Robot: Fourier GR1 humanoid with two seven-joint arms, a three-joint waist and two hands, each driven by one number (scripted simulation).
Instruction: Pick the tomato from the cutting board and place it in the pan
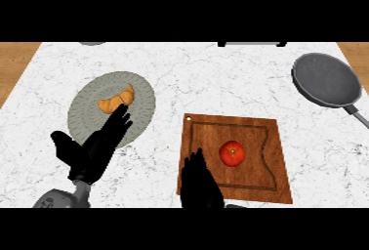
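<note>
Below, white marble counter (216, 83); wooden floor (18, 63)

So the counter (216, 78) is white marble with grey veins, with wood showing past both its side edges. Using the cutting board (274, 146) as the anchor: it's a reddish-brown wooden one lying flat on the marble, slightly skewed. Up and to the right of it lies a dark grey pan (326, 80), well apart, handle pointing down-right. Off to the board's left is a grey-green plate (140, 85), close but not touching. Far above the board, something dark (251, 44) and something grey (92, 43) peek in at the counter's back edge, can't tell what.
</note>
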